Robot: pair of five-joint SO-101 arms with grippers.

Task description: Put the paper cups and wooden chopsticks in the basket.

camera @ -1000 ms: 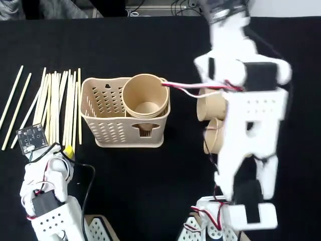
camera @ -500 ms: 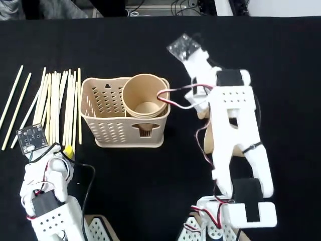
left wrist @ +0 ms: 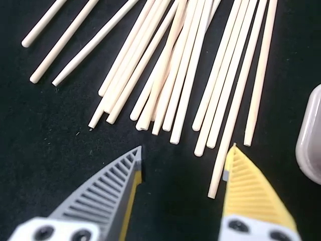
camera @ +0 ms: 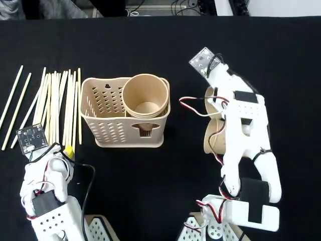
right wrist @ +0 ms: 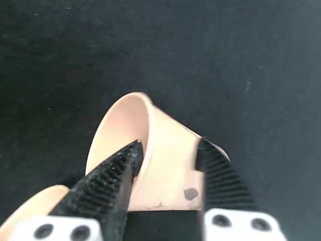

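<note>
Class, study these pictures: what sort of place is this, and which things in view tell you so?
Probably a robotics lab bench: two small white robot arms with exposed wires sit at a black table, and wooden chopsticks, paper cups and a basket are laid out as a sorting exercise.

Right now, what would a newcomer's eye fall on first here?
Probably the beige basket at the centre, with nested paper cups standing in its right end. Next come the wooden chopsticks spread out to its left, and the right gripper, open astride the wall of a paper cup lying to the basket's right.
</note>
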